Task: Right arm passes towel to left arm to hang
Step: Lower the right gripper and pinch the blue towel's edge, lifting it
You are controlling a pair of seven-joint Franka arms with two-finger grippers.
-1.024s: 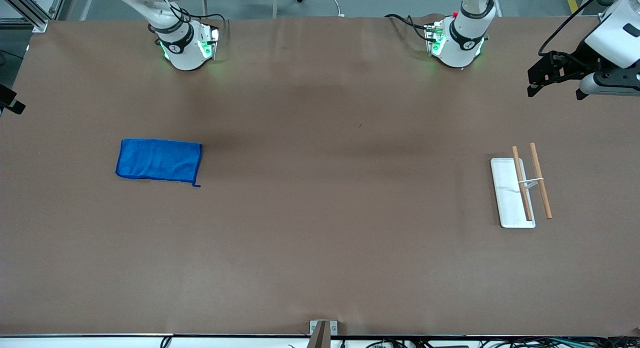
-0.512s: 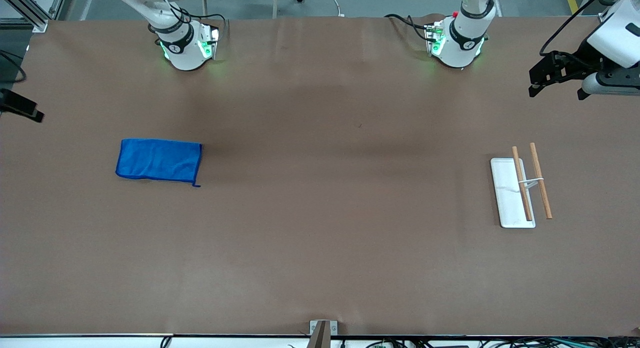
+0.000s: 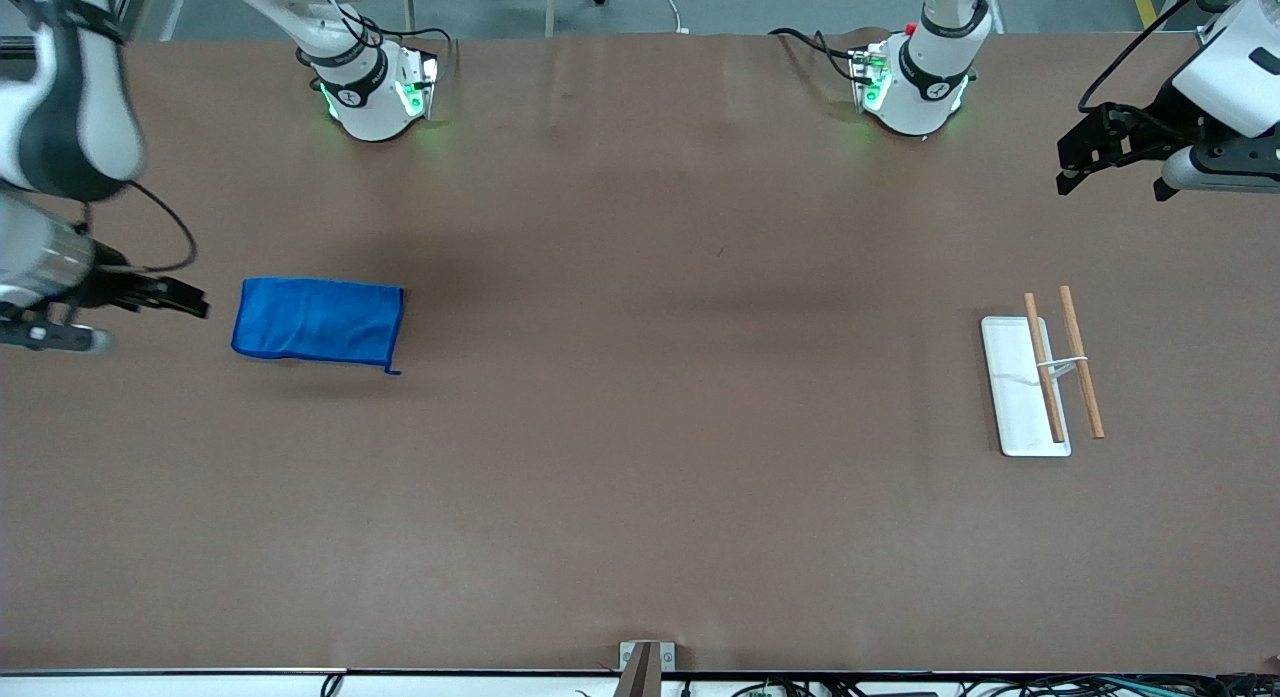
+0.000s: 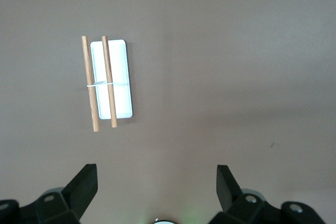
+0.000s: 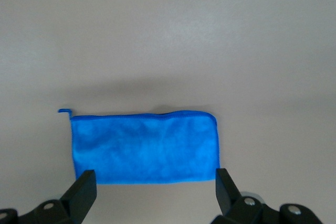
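- Wide bare bench (image 3: pixel 660 407) lies between the towel (image 3: pixel 318 320) and the rack (image 3: pixel 1040 382).
- Nothing stands between the right claw (image 3: pixel 190 303), fingers spread, and the towel.
- The left claw (image 3: pixel 1068 167), fingers spread, hangs over bare bench.

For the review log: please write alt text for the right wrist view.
A blue towel lies flat on the brown table, its corner loop sticking out. The right gripper hovers over it, fingers open and empty.
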